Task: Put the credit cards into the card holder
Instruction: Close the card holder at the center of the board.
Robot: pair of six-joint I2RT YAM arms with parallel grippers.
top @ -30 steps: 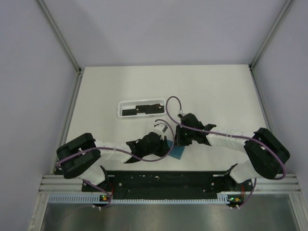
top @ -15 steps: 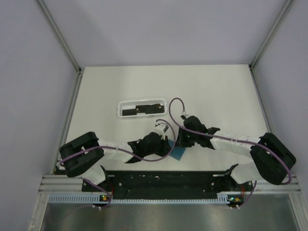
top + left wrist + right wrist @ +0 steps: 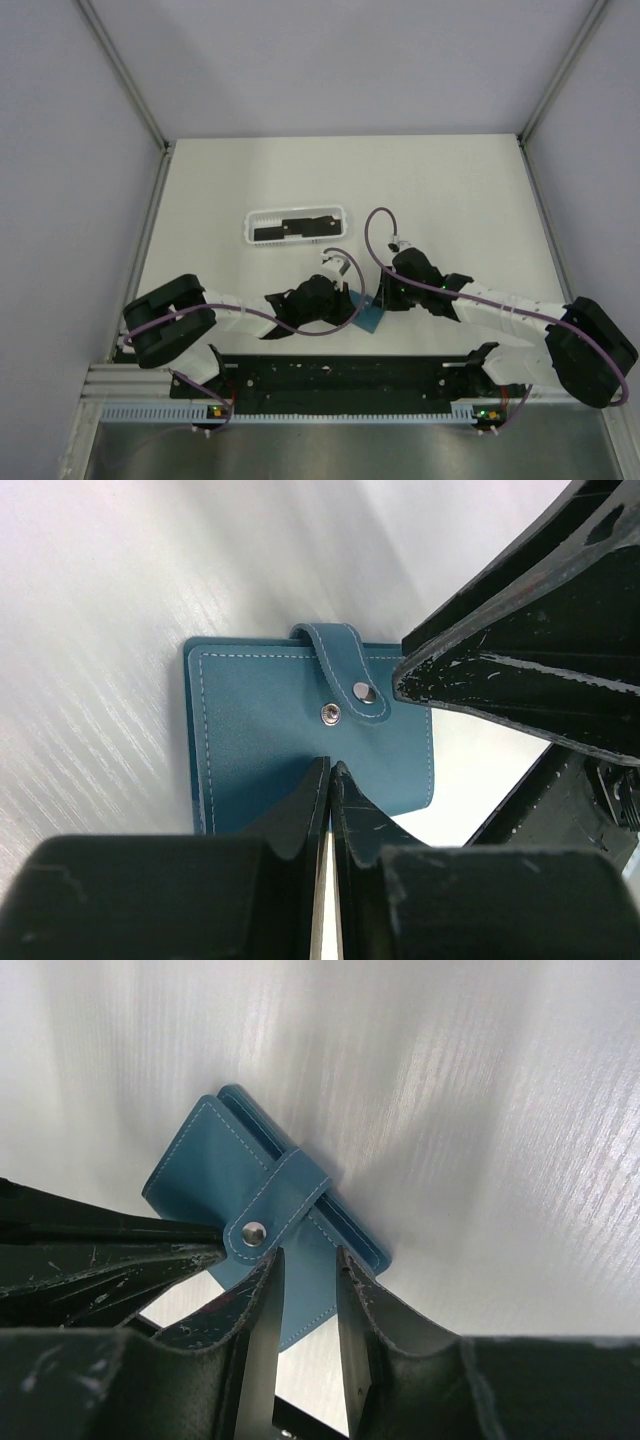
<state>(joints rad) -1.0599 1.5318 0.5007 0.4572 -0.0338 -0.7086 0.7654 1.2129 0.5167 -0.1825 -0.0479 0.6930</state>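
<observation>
The teal card holder [image 3: 372, 320] lies closed on the table between both arms, its strap [image 3: 344, 676] unsnapped over the front. My left gripper [image 3: 330, 768] is shut, its tips resting on the holder's [image 3: 260, 730] face just below the snap. My right gripper [image 3: 308, 1255] is open just above the holder [image 3: 205, 1165] beside the strap [image 3: 285, 1200], with only its teal face showing in the gap. In the top view the left gripper [image 3: 350, 306] and right gripper [image 3: 384, 299] meet over the holder. Black credit cards [image 3: 285, 229] lie in the white basket.
The long white basket tray [image 3: 250, 229] stands behind the grippers, left of centre. The black base rail [image 3: 350, 375] runs along the near edge. Purple cables [image 3: 370, 225] loop above both wrists. Walls and frame posts close in the table's sides.
My right gripper has opened and come off the strap, and its arm has swung out to the right. The left gripper has stayed shut on the same spot.
</observation>
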